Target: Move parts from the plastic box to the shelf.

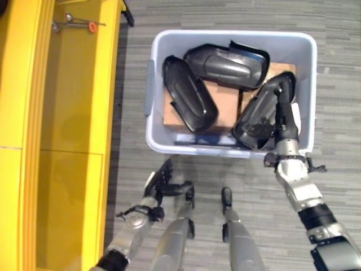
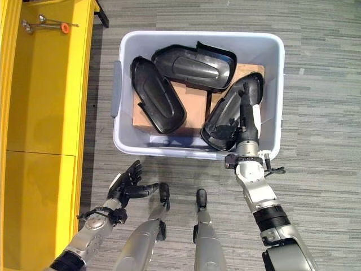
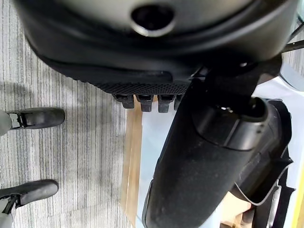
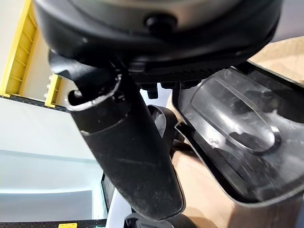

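right hand reaching over the near wall of the plastic box, stretched along the rightmost black part; fingers lying straight on its surface, whether anything is pinched cannot be told. thumb standing out straight in the right wrist view, with the hollow inside of that part just beside it. under that part, brown cardboard lining the box floor. further from the right hand, toward the far wall, a second black part lying across the box; beyond it, toward the robot's left, a third black part leaning along the left side of the box. all three inside the box, none on the shelf.

left hand low over the grey carpet, outside the box and near its near left corner, fingers loosely spread, holding nothing. to the left of that hand, the yellow shelf; at its far end, small metal tools with an orange tip.
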`<state>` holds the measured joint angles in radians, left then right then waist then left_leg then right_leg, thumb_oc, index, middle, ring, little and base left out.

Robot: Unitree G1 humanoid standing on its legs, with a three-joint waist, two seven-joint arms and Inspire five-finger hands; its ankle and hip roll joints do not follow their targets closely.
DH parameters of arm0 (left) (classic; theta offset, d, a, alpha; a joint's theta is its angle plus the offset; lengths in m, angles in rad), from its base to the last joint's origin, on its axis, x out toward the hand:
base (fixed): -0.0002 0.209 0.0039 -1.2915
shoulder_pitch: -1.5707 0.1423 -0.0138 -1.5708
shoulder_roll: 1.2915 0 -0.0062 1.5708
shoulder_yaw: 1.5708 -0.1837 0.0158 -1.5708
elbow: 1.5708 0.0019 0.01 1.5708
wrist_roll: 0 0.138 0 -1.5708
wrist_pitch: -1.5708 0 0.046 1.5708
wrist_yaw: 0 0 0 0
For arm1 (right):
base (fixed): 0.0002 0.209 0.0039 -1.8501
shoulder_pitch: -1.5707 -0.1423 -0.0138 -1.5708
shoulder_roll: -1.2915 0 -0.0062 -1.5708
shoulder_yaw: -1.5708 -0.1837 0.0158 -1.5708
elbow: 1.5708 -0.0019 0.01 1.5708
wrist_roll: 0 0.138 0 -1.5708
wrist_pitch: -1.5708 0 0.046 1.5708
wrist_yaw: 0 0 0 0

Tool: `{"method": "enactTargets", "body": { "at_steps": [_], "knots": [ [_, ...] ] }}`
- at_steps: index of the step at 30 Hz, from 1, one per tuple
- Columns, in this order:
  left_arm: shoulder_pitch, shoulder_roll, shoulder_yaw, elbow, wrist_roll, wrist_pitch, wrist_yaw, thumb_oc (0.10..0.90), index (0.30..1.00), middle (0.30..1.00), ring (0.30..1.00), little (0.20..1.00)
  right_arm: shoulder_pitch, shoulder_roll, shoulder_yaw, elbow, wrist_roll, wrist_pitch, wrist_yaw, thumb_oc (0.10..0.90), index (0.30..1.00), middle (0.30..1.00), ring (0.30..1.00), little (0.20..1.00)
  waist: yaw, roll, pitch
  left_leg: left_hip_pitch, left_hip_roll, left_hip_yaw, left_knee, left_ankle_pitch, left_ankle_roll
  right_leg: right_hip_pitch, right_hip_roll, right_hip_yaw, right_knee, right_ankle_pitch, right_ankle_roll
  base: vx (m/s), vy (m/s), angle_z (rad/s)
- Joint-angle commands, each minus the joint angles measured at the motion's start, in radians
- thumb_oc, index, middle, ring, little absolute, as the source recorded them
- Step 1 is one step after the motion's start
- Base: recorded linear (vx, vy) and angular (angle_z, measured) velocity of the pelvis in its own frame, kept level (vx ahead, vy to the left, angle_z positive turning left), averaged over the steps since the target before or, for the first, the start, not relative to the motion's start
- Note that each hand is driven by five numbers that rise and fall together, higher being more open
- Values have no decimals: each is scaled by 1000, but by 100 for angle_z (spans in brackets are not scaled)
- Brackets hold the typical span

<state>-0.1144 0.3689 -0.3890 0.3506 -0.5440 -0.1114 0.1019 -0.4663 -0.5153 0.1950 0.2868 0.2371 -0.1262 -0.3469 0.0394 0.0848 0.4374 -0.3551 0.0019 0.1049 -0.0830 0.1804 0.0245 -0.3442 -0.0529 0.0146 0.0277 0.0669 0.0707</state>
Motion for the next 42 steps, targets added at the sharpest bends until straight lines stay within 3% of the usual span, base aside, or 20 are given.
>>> {"method": "enactTargets", "body": {
  "at_steps": [1,11,25,42],
  "knots": [
    [8,-2,8,-61,6,-72,7,900,1000,1000,1000,1000,-31,-16,-14,-172,-27,-96,-2,900,1000,1000,1000,1000,7,-53,-62,-17,-33,-29,83,-75,-33,-22,-81,-52,25,72,64,0,0,0],
    [7,0,0,-58,9,-74,18,900,1000,1000,1000,1000,-9,18,24,-195,-20,-95,15,900,1000,1000,1000,1000,8,-60,-52,-25,-33,-28,81,-70,-32,-29,-79,-54,23,78,64,0,0,0],
    [-3,6,-13,-58,2,-86,34,900,1000,1000,1000,1000,-55,49,54,-60,-33,-71,-33,900,1000,1000,1000,1000,18,-48,-39,-42,-34,-32,85,-69,-30,-46,-80,-60,32,79,61,0,0,0],
    [-33,6,-23,-74,3,-105,73,900,1000,1000,1000,1000,-203,14,40,142,-269,26,-191,900,1000,1000,1000,1000,43,-11,-20,-86,-46,-40,89,-65,-28,-87,-83,-67,44,80,63,0,1,1]
  ]
}}
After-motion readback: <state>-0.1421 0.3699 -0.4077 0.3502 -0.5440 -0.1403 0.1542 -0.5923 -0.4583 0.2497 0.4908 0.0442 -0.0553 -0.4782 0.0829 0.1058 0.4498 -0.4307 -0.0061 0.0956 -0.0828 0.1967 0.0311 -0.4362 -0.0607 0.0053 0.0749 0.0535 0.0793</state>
